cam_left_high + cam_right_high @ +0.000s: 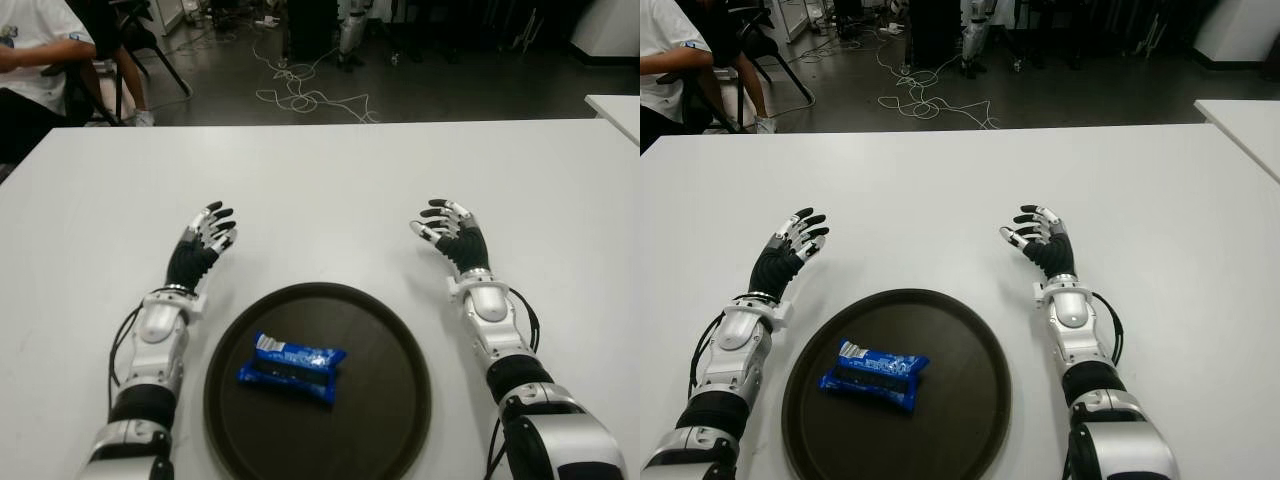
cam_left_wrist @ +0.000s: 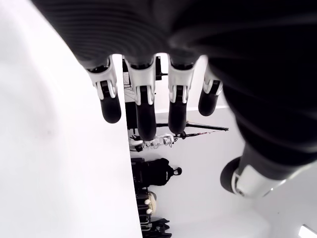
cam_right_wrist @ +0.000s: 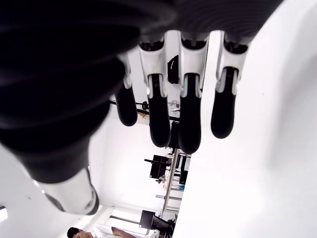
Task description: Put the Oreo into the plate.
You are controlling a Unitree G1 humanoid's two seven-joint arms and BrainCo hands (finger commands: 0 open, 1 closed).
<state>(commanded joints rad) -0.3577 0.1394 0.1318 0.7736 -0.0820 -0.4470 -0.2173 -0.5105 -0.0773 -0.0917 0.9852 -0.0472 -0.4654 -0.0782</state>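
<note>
The blue Oreo pack (image 1: pixel 291 367) lies inside the dark round plate (image 1: pixel 385 390), left of its middle, near the table's front edge. My left hand (image 1: pixel 207 235) shows beyond the plate's left rim, fingers spread and holding nothing. My right hand (image 1: pixel 447 228) shows beyond the plate's right rim, fingers relaxed and also empty. In the wrist views the left fingers (image 2: pixel 143 111) and right fingers (image 3: pixel 188 116) hang extended with nothing between them.
The white table (image 1: pixel 330 180) stretches wide beyond both hands. A second white table corner (image 1: pixel 615 108) stands at the far right. A seated person (image 1: pixel 35 60) and chairs are at the far left; cables (image 1: pixel 300 95) lie on the dark floor behind.
</note>
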